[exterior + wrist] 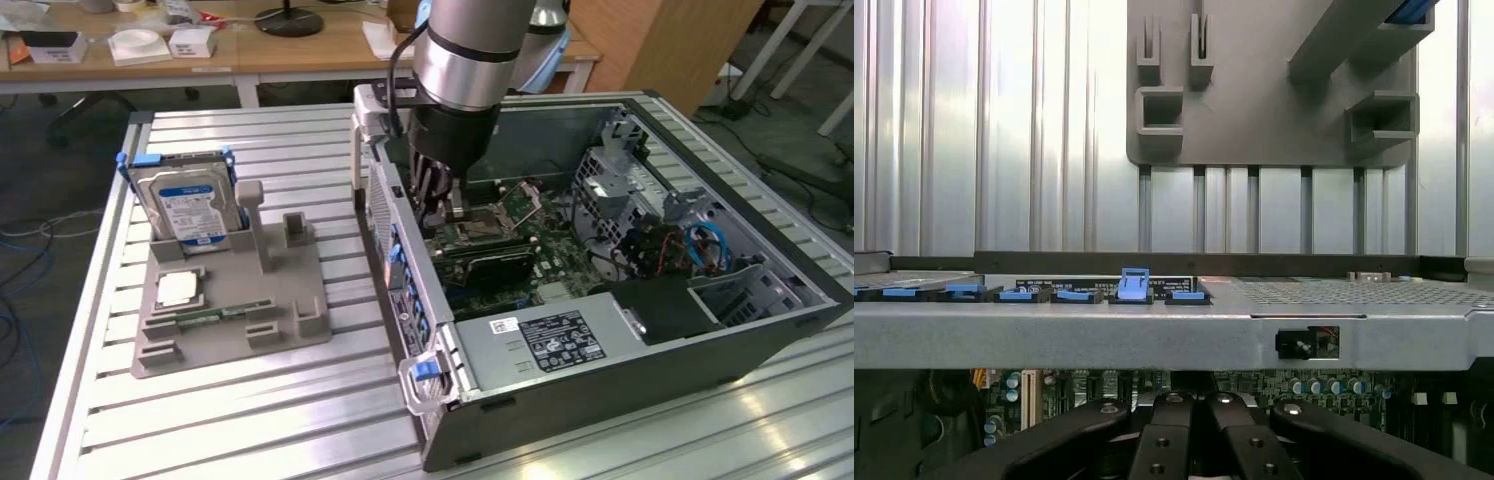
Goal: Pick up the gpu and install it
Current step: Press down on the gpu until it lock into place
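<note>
1. Claw (451, 222) is reaching down inside the open computer case (416, 300) and sits closed. In the wrist view its fingertips (1172, 408) meet with no gap I can make out.
2. Can't tell whether anything is pinched between them.
3. Arm comes straight down into the case, close to the case's rear wall, the one that faces the grey holder (287, 305).
4. Inside the case: motherboard (567, 268) on the floor, and the CPU socket (515, 205) just beside the claw towards the drive cage.
5. Drive cage (627, 190) and a bundle of cables (667, 245) sit on the side of the case away from the holder.
6. Power supply (561, 340) with a white label fills the case's near end.
7. Wrist view: the case's rear wall (1154, 335) crosses in front of the claw (1189, 400), with a row of blue clips (1134, 285) along its top.
8. Outside the case, on the slatted bench (267, 400), the grey holder stands just beside the rear wall.
9. It carries a hard drive (187, 205) upright at its far end, a CPU chip (178, 290) lying flat and a memory stick (200, 318).
10. The gpu (497, 262) reads as a flat black card inside the case, over the motherboard, between socket and power supply.
11. It's off to the side of the claw tips, towards the power supply. Whether the two touch, I can't tell.
</note>
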`<state>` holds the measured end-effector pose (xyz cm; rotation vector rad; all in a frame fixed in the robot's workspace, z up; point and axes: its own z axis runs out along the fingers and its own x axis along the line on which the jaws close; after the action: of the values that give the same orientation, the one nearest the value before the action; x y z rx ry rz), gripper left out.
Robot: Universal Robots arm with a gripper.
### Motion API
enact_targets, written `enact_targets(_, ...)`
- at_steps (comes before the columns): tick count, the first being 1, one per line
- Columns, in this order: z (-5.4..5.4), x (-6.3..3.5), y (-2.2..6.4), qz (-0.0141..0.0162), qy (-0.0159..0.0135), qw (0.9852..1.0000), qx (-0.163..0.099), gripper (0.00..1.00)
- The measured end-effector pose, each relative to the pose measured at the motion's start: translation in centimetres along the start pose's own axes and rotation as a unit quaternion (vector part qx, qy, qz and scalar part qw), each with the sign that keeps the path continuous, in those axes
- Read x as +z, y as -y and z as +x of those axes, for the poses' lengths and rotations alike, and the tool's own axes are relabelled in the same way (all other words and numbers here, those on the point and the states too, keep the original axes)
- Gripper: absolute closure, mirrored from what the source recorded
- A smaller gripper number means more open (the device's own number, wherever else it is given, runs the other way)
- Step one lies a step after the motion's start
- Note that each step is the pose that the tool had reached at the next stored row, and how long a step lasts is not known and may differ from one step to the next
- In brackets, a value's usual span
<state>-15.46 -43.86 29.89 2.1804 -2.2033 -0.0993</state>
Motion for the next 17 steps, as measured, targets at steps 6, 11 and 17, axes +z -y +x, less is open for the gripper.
enact_targets(6, 0.05, 0.00, -0.05, 0.0000, -0.0001, 1.0000, 0.000, 0.90)
enact_targets(11, 0.33, 0.00, -0.04, 0.0000, 0.0000, 1.0000, 0.000, 0.90)
enact_targets(17, 0.36, 0.00, -0.05, 0.0000, -0.0002, 1.0000, 0.000, 0.90)
